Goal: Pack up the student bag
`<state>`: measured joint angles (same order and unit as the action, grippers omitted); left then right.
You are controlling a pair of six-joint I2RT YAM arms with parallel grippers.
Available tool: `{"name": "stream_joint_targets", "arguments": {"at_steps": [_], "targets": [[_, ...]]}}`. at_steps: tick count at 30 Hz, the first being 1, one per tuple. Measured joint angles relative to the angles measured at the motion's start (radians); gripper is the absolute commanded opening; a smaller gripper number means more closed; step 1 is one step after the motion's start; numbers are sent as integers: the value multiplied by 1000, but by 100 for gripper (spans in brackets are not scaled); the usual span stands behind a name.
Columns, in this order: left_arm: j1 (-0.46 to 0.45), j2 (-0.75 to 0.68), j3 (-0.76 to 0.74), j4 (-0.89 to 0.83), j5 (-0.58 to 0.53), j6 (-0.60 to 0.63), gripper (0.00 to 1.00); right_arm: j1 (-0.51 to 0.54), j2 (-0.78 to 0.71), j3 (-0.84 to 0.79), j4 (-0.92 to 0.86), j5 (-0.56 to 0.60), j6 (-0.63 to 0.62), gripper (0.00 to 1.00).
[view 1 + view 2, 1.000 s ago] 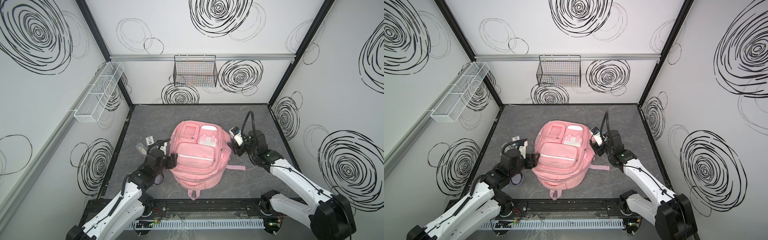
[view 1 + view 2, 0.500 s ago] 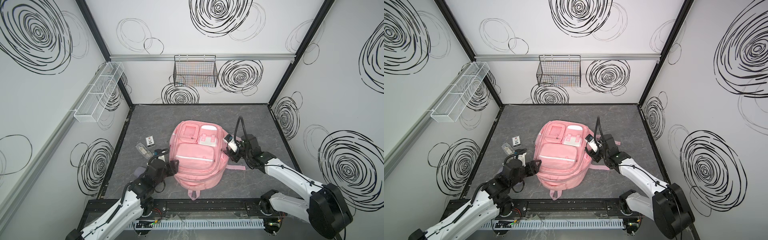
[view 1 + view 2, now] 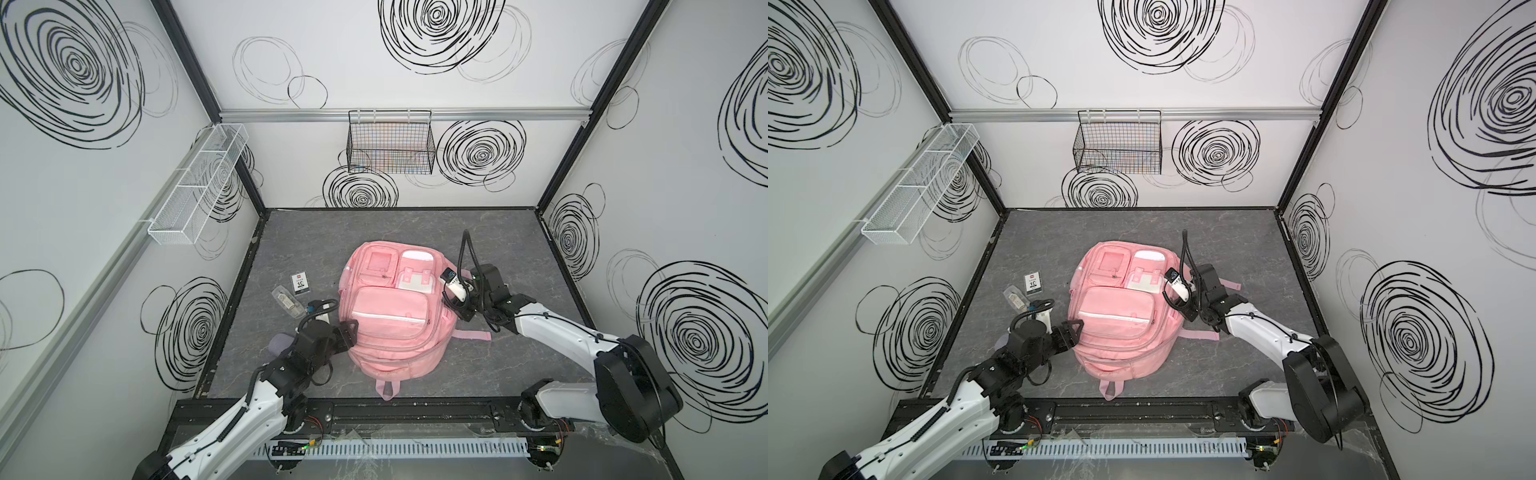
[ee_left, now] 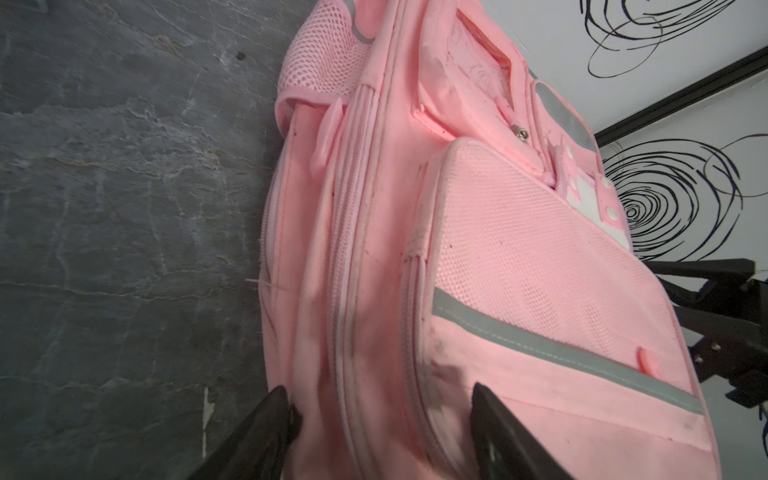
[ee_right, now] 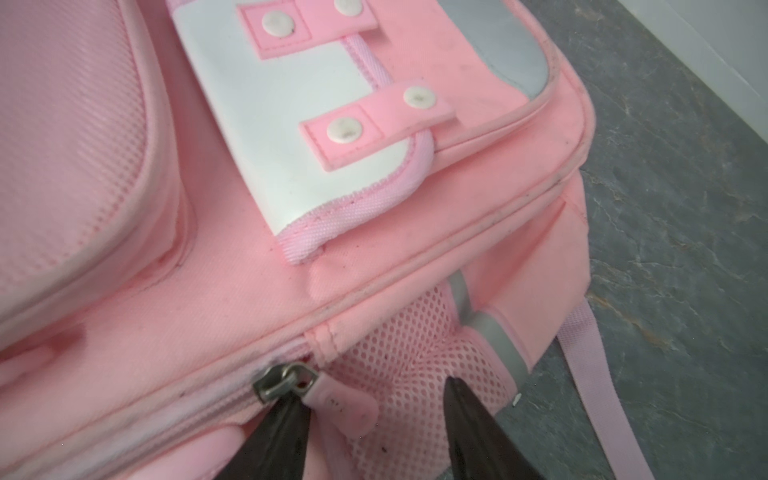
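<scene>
- Since a second ago, the right hand [image 5: 372, 390] has been brought in against the right flank of the student bag [image 3: 390, 324], with its jaws narrowing.
- The bag is laid front-up in the middle of the surface [image 3: 498, 249]. Its long axis runs near to far, and the carry loop [image 3: 380, 388] is pointed toward the robot.
- Unzipping is judged to be in hand. The zipper pull [image 5: 338, 405] is straddled by the half-open right jaws but not yet pinched; next it must be clamped and drawn along the track.
- The bag's left edge is bracketed by the wide-open, empty left hand [image 4: 379, 388].
</scene>
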<state>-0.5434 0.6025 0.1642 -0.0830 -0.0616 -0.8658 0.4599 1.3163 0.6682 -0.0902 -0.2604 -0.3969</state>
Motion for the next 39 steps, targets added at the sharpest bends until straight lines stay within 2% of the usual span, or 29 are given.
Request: {"name": "stream_joint_targets", "arguments": {"at_steps": [1,2,9,11,14,17,22,25,28,33,39], "targets": [[0,4,-3,6,2,-3,71,1,8,6,-2,-1,-6,22],[0,8,-4,11,5,-5,71,2,19,14,-3,-6,-9,18],[0,39,-3,41,10,-5,70,6,132,114,-61,-13,-19,12],[0,49,0,42,10,-2,70,7,133,116,-61,-10,-13,16],[-2,59,19,33,6,13,70,6,111,106,-47,-3,19,37],[-6,71,65,-2,-10,49,69,-17,43,47,15,-17,87,42],[-21,126,229,-65,-60,155,71,-117,-15,-20,122,-99,286,36],[-25,179,339,-63,-85,222,74,-214,10,5,116,-153,447,35],[-14,202,375,-43,-111,246,73,-279,72,78,69,-224,607,36],[56,130,266,-43,-133,199,73,-238,127,125,28,-321,848,38],[86,35,169,-81,-137,147,73,-156,117,43,68,-372,1080,41]]}}
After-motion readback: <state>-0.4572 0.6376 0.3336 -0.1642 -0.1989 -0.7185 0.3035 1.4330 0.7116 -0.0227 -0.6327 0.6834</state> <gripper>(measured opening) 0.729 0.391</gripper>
